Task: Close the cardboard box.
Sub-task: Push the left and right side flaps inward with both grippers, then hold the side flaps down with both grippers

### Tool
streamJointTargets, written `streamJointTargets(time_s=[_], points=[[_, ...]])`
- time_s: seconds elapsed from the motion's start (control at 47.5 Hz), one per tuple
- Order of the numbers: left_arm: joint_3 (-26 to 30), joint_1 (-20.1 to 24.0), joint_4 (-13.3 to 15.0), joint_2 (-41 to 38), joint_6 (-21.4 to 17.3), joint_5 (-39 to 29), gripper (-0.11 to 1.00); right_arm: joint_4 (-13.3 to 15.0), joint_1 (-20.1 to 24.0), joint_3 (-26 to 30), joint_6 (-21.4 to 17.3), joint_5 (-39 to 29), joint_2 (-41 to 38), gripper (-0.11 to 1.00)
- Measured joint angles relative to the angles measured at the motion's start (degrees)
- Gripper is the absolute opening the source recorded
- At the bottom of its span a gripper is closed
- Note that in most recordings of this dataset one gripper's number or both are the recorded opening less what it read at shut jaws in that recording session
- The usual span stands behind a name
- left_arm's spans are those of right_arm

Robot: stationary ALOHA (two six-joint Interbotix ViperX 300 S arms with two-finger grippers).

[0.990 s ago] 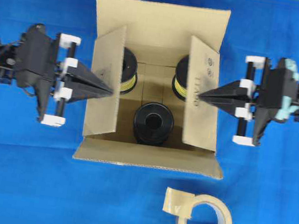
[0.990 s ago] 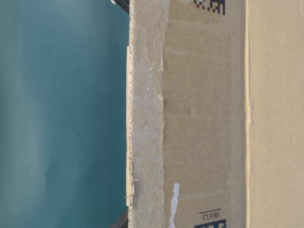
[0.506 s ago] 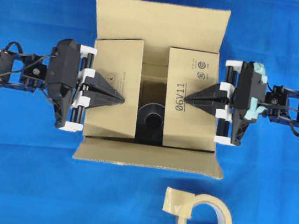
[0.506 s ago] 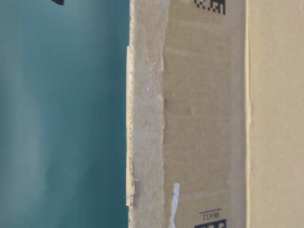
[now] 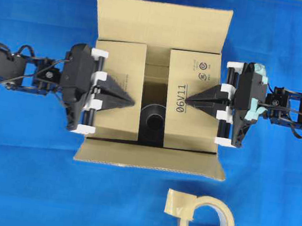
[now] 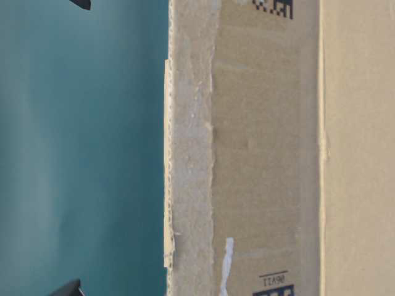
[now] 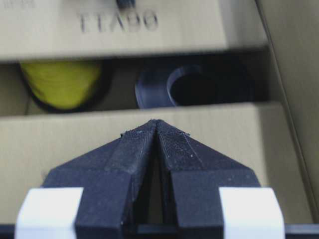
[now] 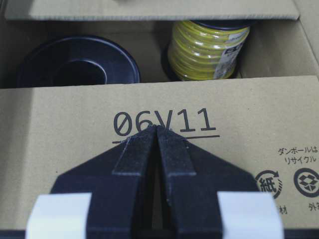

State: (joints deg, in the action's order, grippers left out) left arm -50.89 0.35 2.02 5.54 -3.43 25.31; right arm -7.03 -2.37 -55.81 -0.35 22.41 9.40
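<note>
The cardboard box point(image 5: 163, 27) stands mid-table, brown, its far and near flaps still spread outward. Both side flaps lie folded flat over the opening: the left flap point(image 5: 122, 58) and the right flap point(image 5: 191, 130), which is printed "06V11". A gap between them shows a black spool point(image 5: 152, 121). My left gripper point(image 5: 133, 102) is shut, its tip resting on the left flap point(image 7: 75, 149). My right gripper point(image 5: 187, 102) is slightly open, its tip point(image 8: 156, 127) on the printed flap point(image 8: 249, 109). A yellow spool point(image 8: 209, 47) shows inside. The table-level view shows the box wall point(image 6: 265, 148).
A beige tape roll point(image 5: 206, 222) lies on the blue cloth in front of the box, right of centre. The near flap point(image 5: 150, 158) juts toward it. A black spool point(image 7: 199, 89) and a yellow one point(image 7: 62, 82) stand inside the box.
Both side flaps went from standing half-raised to lying flat as the two grippers pushed inward. In the last half second the left gripper slid further right over its flap.
</note>
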Motion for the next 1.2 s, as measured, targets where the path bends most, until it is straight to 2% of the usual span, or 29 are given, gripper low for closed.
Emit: streamJointTargets(time_s=[0.105,0.253,0.358,0.695,1.201], points=[[3.3,1.6,0.0,-2.0,-1.7,0.7,0.0,0.0,0.1,0.0,0.0,0.2,0.0,0.0],[8.3,3.9,0.0,-4.9,-7.7,0.8,0.0,-0.1,0.5,0.0,0.0,0.6,0.0,0.0],[11.3,5.4,0.0,-6.3,-9.7,0.8,0.0,-0.1,0.9,0.0,0.0,0.7,0.0,0.0],[15.0,11.5,0.0,-9.7,-9.8,0.9,0.0,-0.1,1.8,0.0,0.0,1.3,0.0,0.0],[15.9,12.5,0.0,-14.1,-9.6,1.5,0.0,-0.1,1.9,0.0,0.0,1.9,0.0,0.0]])
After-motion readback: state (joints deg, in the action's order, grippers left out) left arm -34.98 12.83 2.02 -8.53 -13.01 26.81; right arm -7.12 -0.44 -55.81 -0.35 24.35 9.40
